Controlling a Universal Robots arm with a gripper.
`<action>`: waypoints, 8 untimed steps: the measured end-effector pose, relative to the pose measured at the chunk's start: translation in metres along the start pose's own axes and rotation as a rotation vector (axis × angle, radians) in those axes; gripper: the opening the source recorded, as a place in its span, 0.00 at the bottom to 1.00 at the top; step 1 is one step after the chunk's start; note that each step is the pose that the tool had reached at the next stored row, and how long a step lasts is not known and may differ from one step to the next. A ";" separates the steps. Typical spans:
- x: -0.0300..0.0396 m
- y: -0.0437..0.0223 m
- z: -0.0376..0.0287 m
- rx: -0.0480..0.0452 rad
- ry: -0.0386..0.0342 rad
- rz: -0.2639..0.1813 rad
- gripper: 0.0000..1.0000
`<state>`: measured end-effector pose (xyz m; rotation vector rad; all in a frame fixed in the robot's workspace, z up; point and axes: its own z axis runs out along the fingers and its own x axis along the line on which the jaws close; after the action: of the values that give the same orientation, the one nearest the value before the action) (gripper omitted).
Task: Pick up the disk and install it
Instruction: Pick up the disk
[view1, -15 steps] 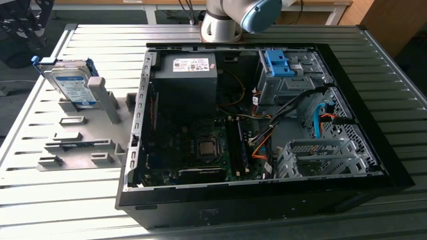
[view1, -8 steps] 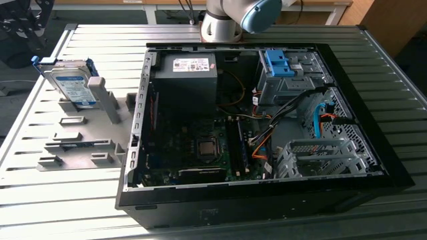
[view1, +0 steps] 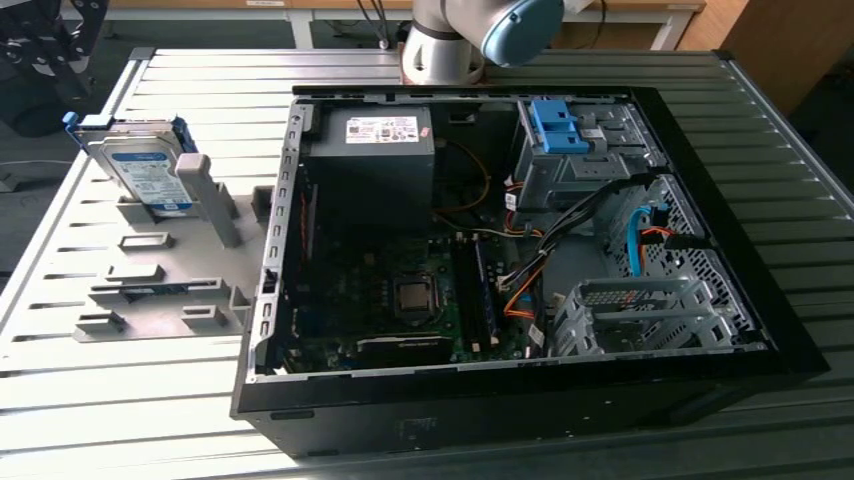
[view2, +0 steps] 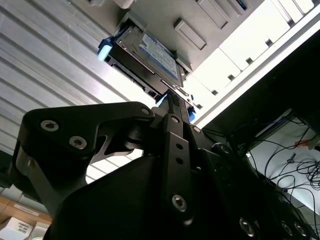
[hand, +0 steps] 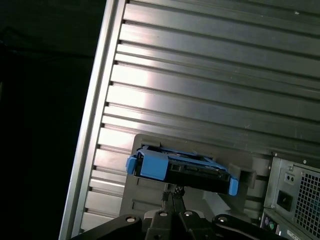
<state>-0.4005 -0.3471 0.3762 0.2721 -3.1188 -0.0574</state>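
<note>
Slatted table (view1: 534, 70): one disk (view1: 140, 170) (upright), one case (view1: 534, 405).

One flat silver metal hard drive in a blue plastic frame (view1: 140, 170), one open black metal computer case (view1: 507, 400), one bare blue plastic clip (view1: 555, 126).
</note>
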 end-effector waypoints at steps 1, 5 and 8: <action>0.0000 0.0000 0.0000 0.0000 0.0000 -0.001 0.11; 0.0000 0.0000 0.0000 0.0001 0.0002 -0.006 0.11; 0.0000 0.0000 0.0000 0.0001 0.0003 -0.009 0.11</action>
<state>-0.4005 -0.3471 0.3762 0.2865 -3.1174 -0.0573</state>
